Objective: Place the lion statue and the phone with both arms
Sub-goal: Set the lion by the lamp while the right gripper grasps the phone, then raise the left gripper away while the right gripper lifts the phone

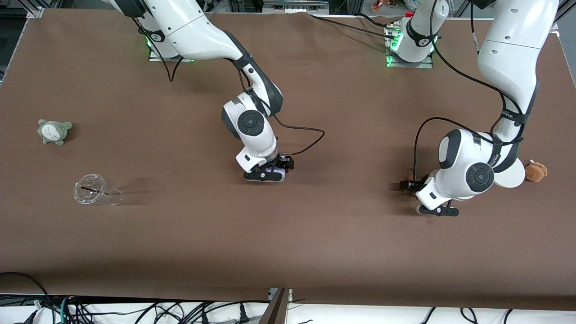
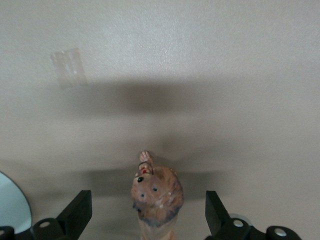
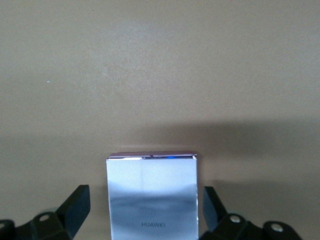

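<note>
The lion statue [image 2: 156, 197], orange-brown with a darker mane edge, sits between the fingers of my left gripper [image 2: 146, 202], which is open with a gap on each side of it. In the front view only a sliver of the lion statue [image 1: 409, 174] shows beside the left gripper [image 1: 424, 198], low at the left arm's end of the table. The phone [image 3: 152, 192], a pale reflective rectangle, lies flat on the table between the fingers of my right gripper [image 3: 145, 202], which is open and clear of its sides. The right gripper [image 1: 270, 173] is low at mid-table and hides most of the phone [image 1: 279, 170].
A grey-green plush toy [image 1: 54, 131] and an upright clear cup are at the right arm's end. A brown plush toy [image 1: 535, 171] and a white round device [image 1: 512, 176] sit close by the left arm's wrist. The table's brown cloth [image 1: 342, 234] is bare nearer the camera.
</note>
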